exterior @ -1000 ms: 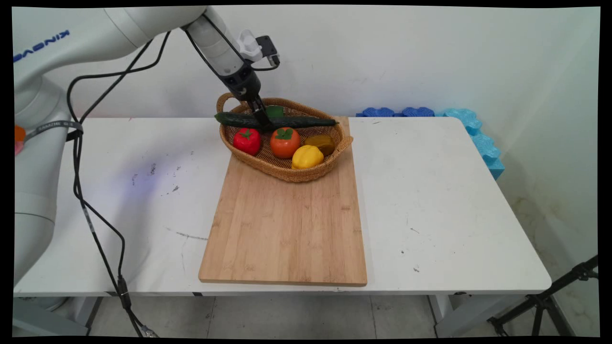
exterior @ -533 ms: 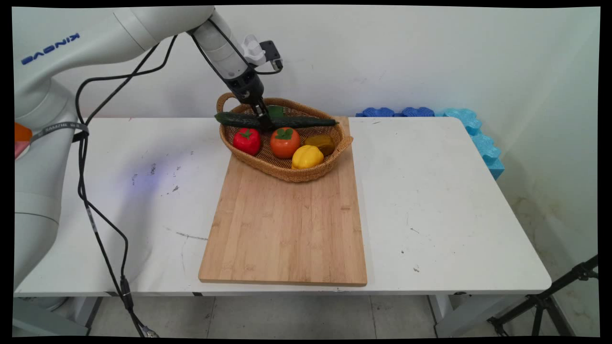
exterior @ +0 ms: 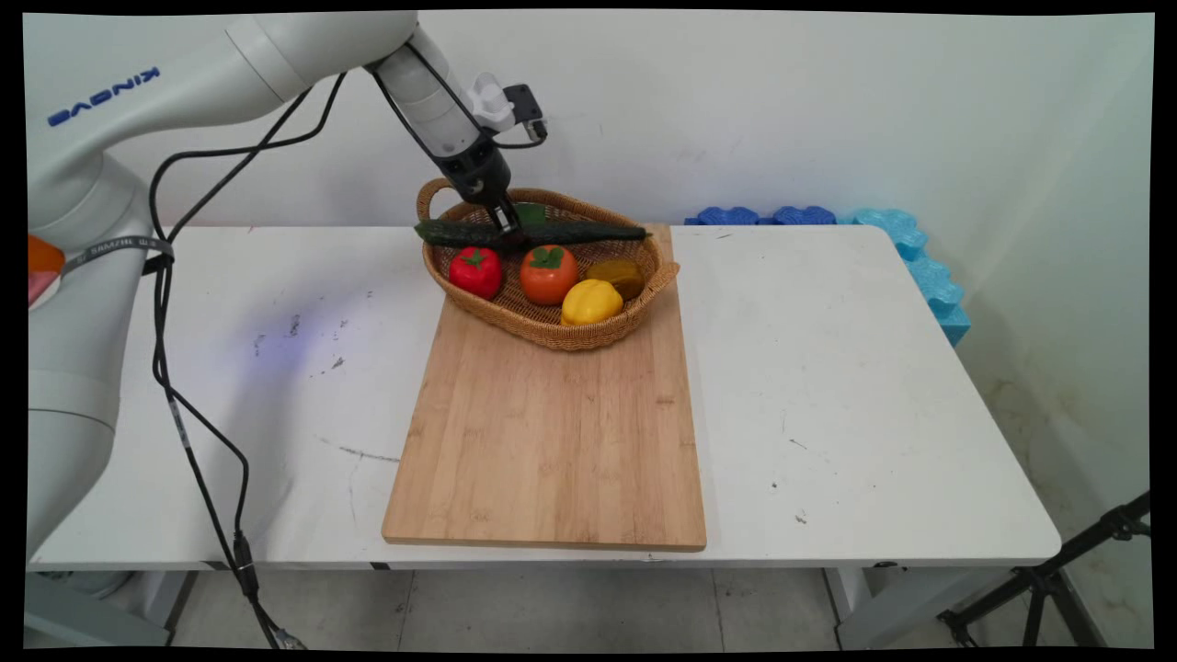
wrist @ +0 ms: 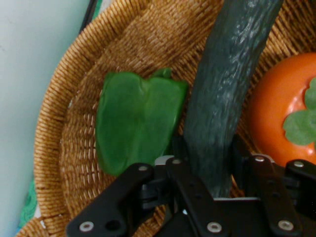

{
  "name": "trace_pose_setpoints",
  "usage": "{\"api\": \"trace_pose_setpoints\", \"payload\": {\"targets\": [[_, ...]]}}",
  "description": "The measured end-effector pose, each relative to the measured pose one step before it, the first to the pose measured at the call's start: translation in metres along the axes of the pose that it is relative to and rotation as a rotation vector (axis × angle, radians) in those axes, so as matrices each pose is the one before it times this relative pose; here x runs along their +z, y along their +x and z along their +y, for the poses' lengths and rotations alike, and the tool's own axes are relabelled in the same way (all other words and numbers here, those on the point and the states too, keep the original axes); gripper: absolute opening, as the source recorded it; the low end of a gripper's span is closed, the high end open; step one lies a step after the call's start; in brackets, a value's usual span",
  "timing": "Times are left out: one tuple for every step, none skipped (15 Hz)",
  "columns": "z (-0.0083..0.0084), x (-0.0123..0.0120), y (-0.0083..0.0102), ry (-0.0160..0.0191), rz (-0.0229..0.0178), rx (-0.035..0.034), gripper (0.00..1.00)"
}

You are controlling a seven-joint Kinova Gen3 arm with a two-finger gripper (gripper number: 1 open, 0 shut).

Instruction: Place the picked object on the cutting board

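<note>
- The cucumber (wrist: 224, 98) lay lengthwise across the far part of the wicker basket (exterior: 552, 331), its two ends reaching toward the rim on either side; in the main view its left end looked slightly raised above the weave, though we could not tell whether it was clear of the rim.
- The tool (exterior: 508, 232) was clenched on the cucumber near its middle; in the hand view one finger (wrist: 190, 163) pressed each flank, which we judged kept the long body balanced.
- A green pepper (wrist: 136, 118) lay just beside the cucumber on the wall side of the basket, touching or nearly touching it.
- An orange persimmon (exterior: 548, 273), a red pepper (exterior: 475, 270), a yellow pepper (exterior: 590, 301) and a brownish piece (exterior: 617, 273) sat in the near half.
- The basket rested on the far end of a wooden board (exterior: 552, 441) on the white desk (exterior: 874, 386).
- The arm came in from the upper left, wrist sloping down and rightward over the basket's far-left handle, the tool pointing steeply down.
</note>
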State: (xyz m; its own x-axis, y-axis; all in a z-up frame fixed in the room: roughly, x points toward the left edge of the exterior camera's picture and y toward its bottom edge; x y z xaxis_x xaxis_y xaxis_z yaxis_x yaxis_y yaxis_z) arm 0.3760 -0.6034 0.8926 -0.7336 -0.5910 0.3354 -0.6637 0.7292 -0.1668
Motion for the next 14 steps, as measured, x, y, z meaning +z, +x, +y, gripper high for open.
{"api": "trace_pose_setpoints", "payload": {"targets": [[0.00045, -0.00503, 0.00195, 0.00459, 0.01064, -0.00127, 0.0], [0.00023, -0.00742, 0.00237, 0.00727, 0.01286, -0.00094, 0.0], [0.00026, -0.00809, 0.0021, 0.00734, 0.01255, -0.00221, 0.0], [0.00066, -0.01103, 0.00248, 0.00817, 0.0164, -0.00293, 0.0], [0.00156, -0.01308, 0.00219, 0.00634, 0.01788, -0.00272, 0.0], [0.00209, -0.01205, 0.00223, 0.00349, 0.01636, -0.00189, 0.0], [0.00334, -0.01475, 0.00205, 0.00219, 0.01952, -0.00158, 0.0], [0.00439, -0.01535, 0.00111, -0.00295, 0.02058, -0.00781, 0.0], [0.00505, -0.01215, 0.00157, -0.00635, 0.01698, -0.00568, 0.0], [0.00393, -0.00833, 0.00056, -0.00534, 0.01128, -0.00382, 0.0], [0.00672, -0.01193, 0.00022, -0.01051, 0.01529, -0.00616, 0.0], [0.00504, -0.0075, -0.0002, -0.00857, 0.00943, -0.00329, 0.0], [0.00825, -0.01034, -0.00075, -0.01406, 0.01257, -0.00452, 0.0], [0.01062, -0.01096, -0.00139, -0.01716, 0.01306, -0.0035, 0.0]]}}
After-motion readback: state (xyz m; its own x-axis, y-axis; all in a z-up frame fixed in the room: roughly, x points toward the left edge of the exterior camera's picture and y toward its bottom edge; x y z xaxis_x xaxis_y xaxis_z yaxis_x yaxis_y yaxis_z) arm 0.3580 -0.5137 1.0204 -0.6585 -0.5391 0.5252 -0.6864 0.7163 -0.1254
